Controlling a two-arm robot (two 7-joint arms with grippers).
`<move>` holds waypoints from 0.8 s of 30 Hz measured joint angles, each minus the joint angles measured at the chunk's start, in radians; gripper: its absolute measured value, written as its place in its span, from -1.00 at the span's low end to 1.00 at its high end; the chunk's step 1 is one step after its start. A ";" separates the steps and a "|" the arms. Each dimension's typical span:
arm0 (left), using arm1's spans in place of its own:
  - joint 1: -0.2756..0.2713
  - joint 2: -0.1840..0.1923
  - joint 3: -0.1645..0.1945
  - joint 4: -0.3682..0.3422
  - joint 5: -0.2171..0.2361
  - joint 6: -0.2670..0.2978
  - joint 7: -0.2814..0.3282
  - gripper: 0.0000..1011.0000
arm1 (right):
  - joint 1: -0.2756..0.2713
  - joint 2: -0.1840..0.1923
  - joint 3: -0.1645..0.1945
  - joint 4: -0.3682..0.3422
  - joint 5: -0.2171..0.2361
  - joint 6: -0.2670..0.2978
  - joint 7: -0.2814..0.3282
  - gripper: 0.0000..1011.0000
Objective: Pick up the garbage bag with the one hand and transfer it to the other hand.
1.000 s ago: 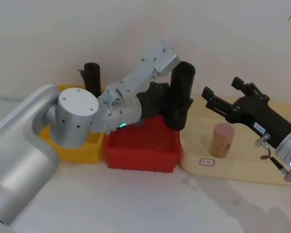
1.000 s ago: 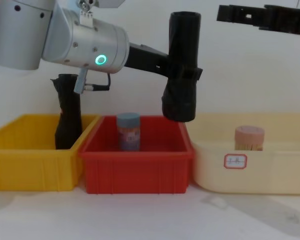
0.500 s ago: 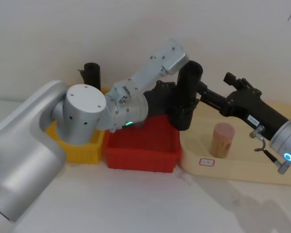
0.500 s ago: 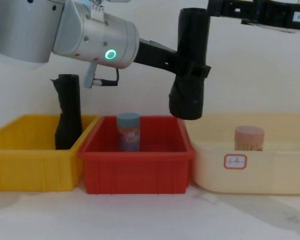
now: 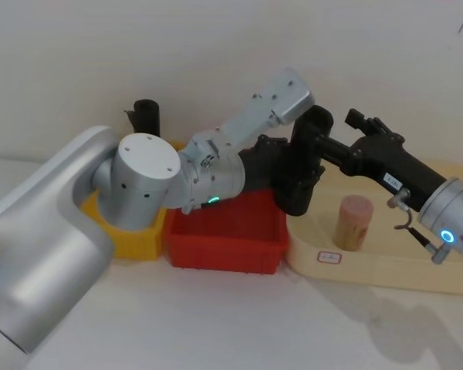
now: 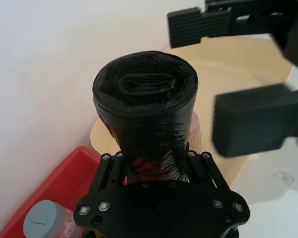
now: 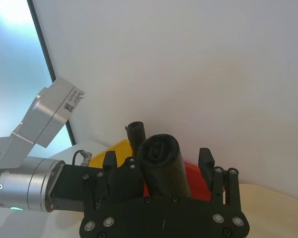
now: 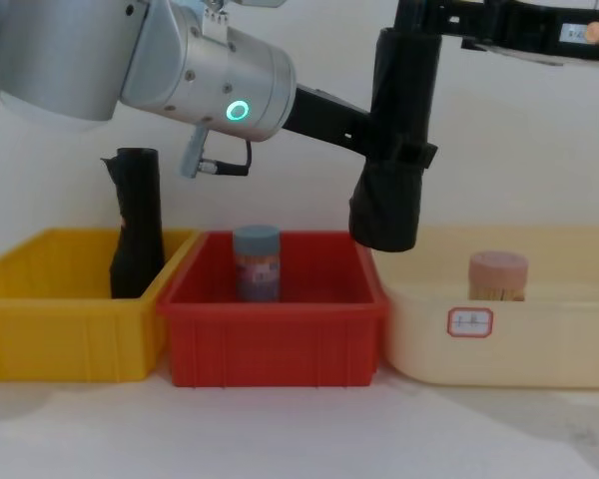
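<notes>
Garbage bag (image 8: 394,140), airborne, held upright at mid-height by the left gripper (image 8: 384,150).

Left gripper: fingers clamped on the bag's middle; arm carries a green-cyan ring light (image 8: 239,110). Right gripper (image 7: 164,168): fingers spread wide to either side of the bag's upper end, not pressing it in the wrist view. Bag's base hangs above the seam between the red bin (image 8: 270,339) and the cream tray (image 8: 539,349). Red bin holds a blue-lidded jar (image 8: 257,261). Cream tray holds a pink-lidded jar (image 8: 497,275) of toothpicks at the bag's 4 o'clock. Yellow bin (image 8: 50,329), at 9 o'clock of the red bin, holds a second black roll (image 8: 137,225).
</notes>
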 joint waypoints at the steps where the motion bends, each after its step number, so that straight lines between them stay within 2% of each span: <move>1: -0.001 -0.001 0.001 -0.001 0.003 0.001 0.000 -0.04 | 0.003 -0.001 -0.002 0.004 0.001 -0.001 0.002 0.98; 24: -0.009 -0.026 -0.007 -0.008 0.020 0.017 -0.003 -0.04 | 0.057 -0.024 -0.041 0.113 0.018 -0.054 0.034 0.98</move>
